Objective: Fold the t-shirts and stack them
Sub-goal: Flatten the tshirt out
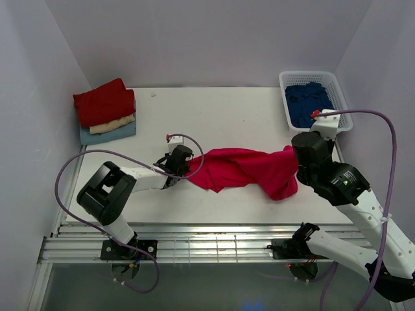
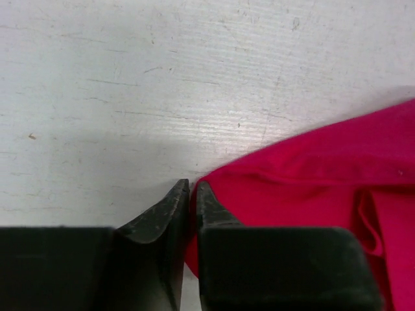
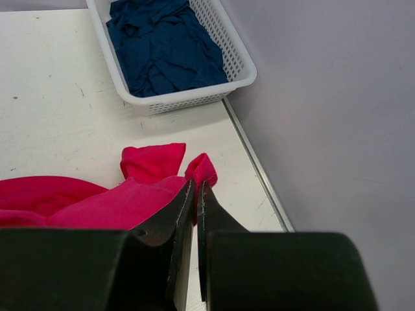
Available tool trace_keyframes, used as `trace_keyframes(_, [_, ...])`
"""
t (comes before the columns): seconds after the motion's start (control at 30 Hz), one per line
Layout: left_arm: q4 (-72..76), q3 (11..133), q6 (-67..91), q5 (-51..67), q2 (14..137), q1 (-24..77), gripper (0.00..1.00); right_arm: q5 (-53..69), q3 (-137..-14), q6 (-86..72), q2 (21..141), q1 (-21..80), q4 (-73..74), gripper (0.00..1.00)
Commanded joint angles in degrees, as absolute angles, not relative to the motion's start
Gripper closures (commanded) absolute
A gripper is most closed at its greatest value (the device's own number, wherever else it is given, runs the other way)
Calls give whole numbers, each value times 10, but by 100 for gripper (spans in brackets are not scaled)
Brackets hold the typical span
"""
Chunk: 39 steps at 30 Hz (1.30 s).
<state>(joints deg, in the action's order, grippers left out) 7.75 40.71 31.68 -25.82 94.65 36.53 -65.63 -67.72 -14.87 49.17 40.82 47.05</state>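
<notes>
At the far left of the white surface [image 1: 220,110] sits a folded stack of t-shirts [image 1: 107,111], dark red over cream over pale blue. Nearer the arms, the left hand [image 1: 176,166] lies low at the left tip of the bright crimson-red cloth t-shirt [image 1: 240,167]. Its jaws stand narrow, almost together, with a sliver of red in the gap, so it seems to pinch only the very edge. The shirt lies crumpled in a band across the middle of the surface. Its right end rises to the right hand [image 1: 300,162], which is clamped on a bunched corner held well above the surface. Beyond that, a white plastic lattice basket [image 1: 337,81] holds navy cloth shirts [image 1: 309,103].

The weak point is probably the left pinch. With so little cloth caught, any pull to stretch the shirt flat could slip the hem free and drop that end. The right hand grips a wad rather than a clean corner, so the shirt may also spread twisted and fold unevenly.
</notes>
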Motion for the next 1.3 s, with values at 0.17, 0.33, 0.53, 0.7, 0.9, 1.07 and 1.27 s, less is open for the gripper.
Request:
trace_keyframes(0.17, [-23, 411, 328, -286, 946, 377, 100, -670, -679, -170, 482, 404, 466, 92])
trace_keyframes(0.33, [-39, 429, 325, -334, 895, 377, 100, -659, -668, -177, 509, 405, 447, 92])
trace_keyframes(0.53, [-113, 536, 285, -413, 827, 377, 100, -636, -680, -121, 585, 386, 334, 92])
trace_keyframes(0.7, [-108, 621, 227, -451, 774, 376, 99, -550, -729, -46, 657, 303, 199, 92])
trace_keyframes(0.9, [-56, 707, 108, -492, 752, 373, 98, -494, -909, 21, 760, 231, 178, 92])
trace_keyframes(1.07, [-5, 781, 19, -483, 724, 371, 97, -503, -1073, 93, 836, 210, 176, 92])
trace_keyframes(1.27, [-8, 817, -26, -439, 704, 370, 97, -507, -1183, 125, 852, 204, 180, 92])
